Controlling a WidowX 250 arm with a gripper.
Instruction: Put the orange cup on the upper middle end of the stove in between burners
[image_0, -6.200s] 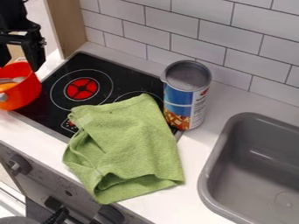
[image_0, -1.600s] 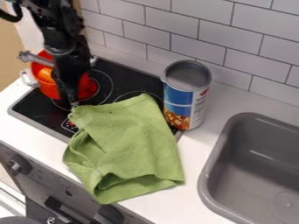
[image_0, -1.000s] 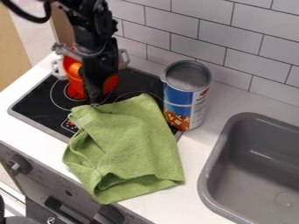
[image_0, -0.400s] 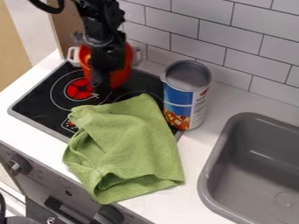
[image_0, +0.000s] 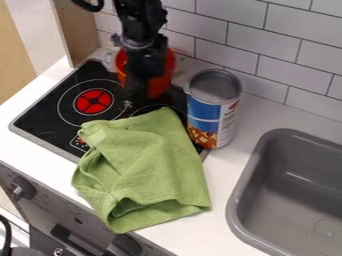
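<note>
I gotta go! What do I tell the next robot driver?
Gripper: at the orange cup; the cup moved along with it, so it's probably held.
Cup: by the stove's upper middle edge; can't tell if it's resting.
Done: cup brought near its spot.
Left: probably check it's between burners, settle it, let go, back off.
Watch the can beside it.

1 tall can (image_0: 212, 112) blocks me toward the sink (image_0: 236, 205), tiled wall (image_0: 267, 35) behind it. Towel (image_0: 147, 165) bunches low across stove edge. Open room above red burner (image_0: 93, 101).
</note>
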